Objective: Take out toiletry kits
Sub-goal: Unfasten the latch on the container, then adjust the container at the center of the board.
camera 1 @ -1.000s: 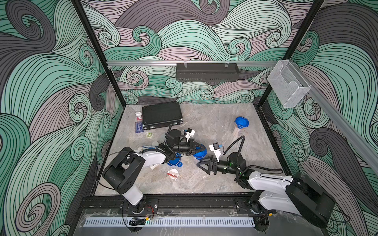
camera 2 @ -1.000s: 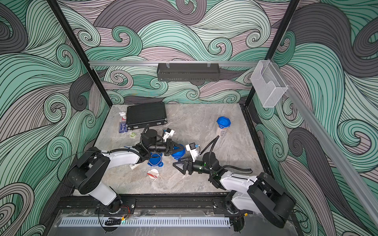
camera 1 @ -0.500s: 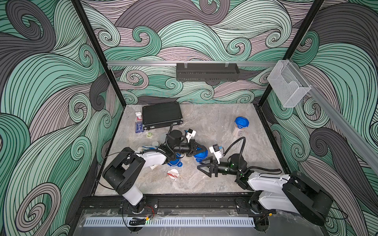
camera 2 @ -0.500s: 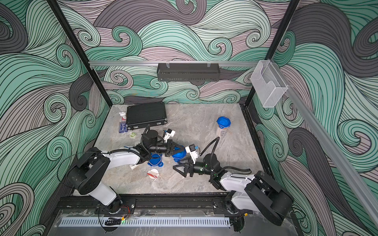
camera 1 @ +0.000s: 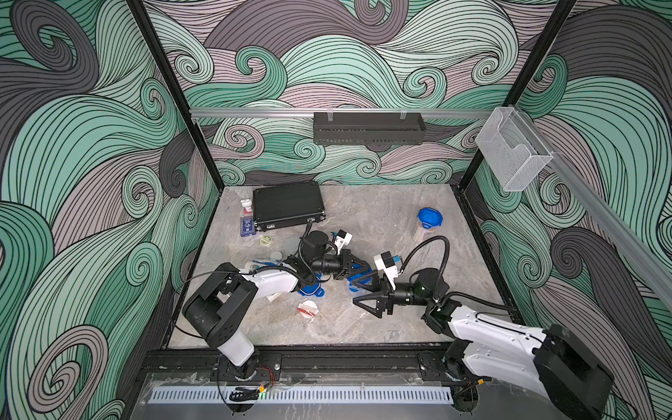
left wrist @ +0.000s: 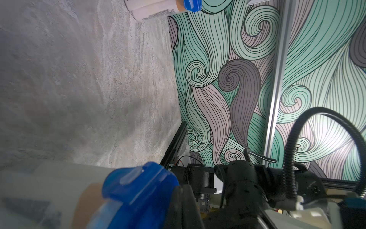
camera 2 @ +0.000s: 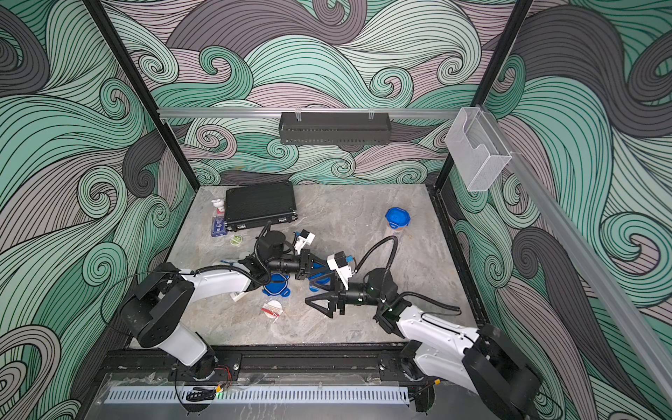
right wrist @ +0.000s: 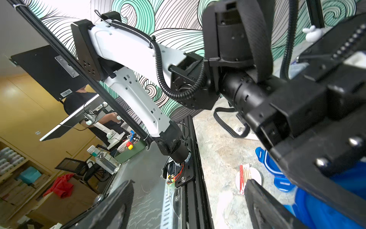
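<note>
Marbled tabletop (camera 1: 382,225): left claw (camera 1: 358,271) clenched, seemingly on blue-lidded clear kit (left wrist: 138,190); right claw (camera 1: 357,291) spread.

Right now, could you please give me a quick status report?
Left gripper shut at blue-lidded jar; right gripper open, empty. Round white packet out on table. Loose blue lid lies nearby.

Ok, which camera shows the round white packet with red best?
Both top views: the round white packet lies whole and unobstructed. The right wrist view shows it closer but partly hidden; the left wrist view misses it.
</note>
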`<act>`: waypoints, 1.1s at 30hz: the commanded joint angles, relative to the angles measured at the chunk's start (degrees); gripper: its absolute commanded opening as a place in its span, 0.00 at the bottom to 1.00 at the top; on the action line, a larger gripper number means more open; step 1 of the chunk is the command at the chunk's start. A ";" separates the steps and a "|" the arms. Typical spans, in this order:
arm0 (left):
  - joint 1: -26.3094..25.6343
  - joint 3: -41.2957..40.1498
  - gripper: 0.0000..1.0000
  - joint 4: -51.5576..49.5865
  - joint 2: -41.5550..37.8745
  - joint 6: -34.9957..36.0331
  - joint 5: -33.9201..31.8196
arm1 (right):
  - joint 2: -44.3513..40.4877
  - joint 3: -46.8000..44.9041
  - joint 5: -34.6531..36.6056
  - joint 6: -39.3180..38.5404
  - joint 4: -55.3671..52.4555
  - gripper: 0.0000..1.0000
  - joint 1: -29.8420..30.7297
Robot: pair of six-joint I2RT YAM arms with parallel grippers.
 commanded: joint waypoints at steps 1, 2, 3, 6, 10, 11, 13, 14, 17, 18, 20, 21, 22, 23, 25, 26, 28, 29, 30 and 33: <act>0.01 0.08 0.00 -19.83 1.69 6.27 -5.86 | -3.90 1.23 -0.90 -3.92 -9.98 0.90 0.00; 0.01 1.30 0.00 -21.38 1.32 7.03 -5.86 | -5.74 1.91 -0.53 -3.76 -12.61 0.90 -0.08; 0.05 2.65 0.00 -23.03 1.08 7.79 -5.93 | -7.59 2.90 -0.18 -3.97 -15.82 0.90 -0.08; 0.10 6.10 0.00 -27.40 0.14 9.91 -6.46 | -13.09 3.84 2.03 -5.61 -21.97 0.90 -0.25; 0.25 10.71 0.07 -32.70 -0.67 12.51 -6.75 | -17.79 3.71 4.27 -5.22 -25.12 0.88 -1.58; 0.19 12.00 0.10 -34.09 -0.93 13.25 -6.75 | -18.30 3.96 4.47 -4.33 -26.24 0.87 -2.40; 0.34 14.63 0.15 -37.61 -1.53 15.15 -7.19 | -18.74 4.28 3.73 -2.68 -28.13 0.86 -4.72; 0.36 16.04 0.19 -39.54 -2.03 16.30 -7.56 | -18.82 3.84 2.75 -1.42 -27.64 0.86 -6.34; 1.10 19.83 0.32 -43.93 -3.21 19.18 -7.69 | -18.91 2.12 0.05 3.08 -24.11 0.84 -11.30; 1.68 21.14 0.36 -45.73 -3.65 19.89 -7.20 | -19.11 2.04 0.00 3.97 -23.88 0.84 -12.63; 2.65 22.74 0.40 -48.68 -5.60 21.50 -7.20 | -19.19 3.82 4.77 3.13 -30.61 0.86 -14.54; 3.17 23.26 0.41 -50.56 -7.11 22.70 -7.96 | -18.61 5.10 6.59 2.38 -34.54 0.86 -15.83; 3.53 23.49 0.41 -52.73 -8.65 23.83 -8.97 | -17.81 5.41 6.62 2.48 -34.97 0.86 -17.12; 3.93 23.32 0.41 -55.17 -10.05 25.16 -10.15 | -16.62 5.47 6.88 3.61 -34.07 0.86 -18.68; 4.31 21.82 0.38 -59.30 -14.86 27.74 -12.60 | -13.08 7.41 8.53 5.26 -35.93 0.85 -21.22; 4.31 20.03 0.34 -60.73 -16.73 29.08 -13.09 | -10.59 9.63 10.03 4.31 -38.94 0.79 -21.72; 4.31 15.99 0.28 -62.53 -19.94 30.85 -12.05 | -6.19 17.30 19.17 0.31 -55.10 0.73 -20.88; 4.31 13.51 0.27 -63.23 -21.41 31.39 -11.57 | -3.63 20.78 20.34 -1.96 -60.05 0.73 -20.72; 4.23 11.02 0.26 -63.34 -22.89 31.49 -10.88 | -1.65 22.66 19.03 -3.41 -61.42 0.74 -20.72; 3.20 4.85 0.24 -61.22 -25.91 30.67 -8.79 | 1.18 23.18 15.84 -2.12 -58.14 0.73 -20.15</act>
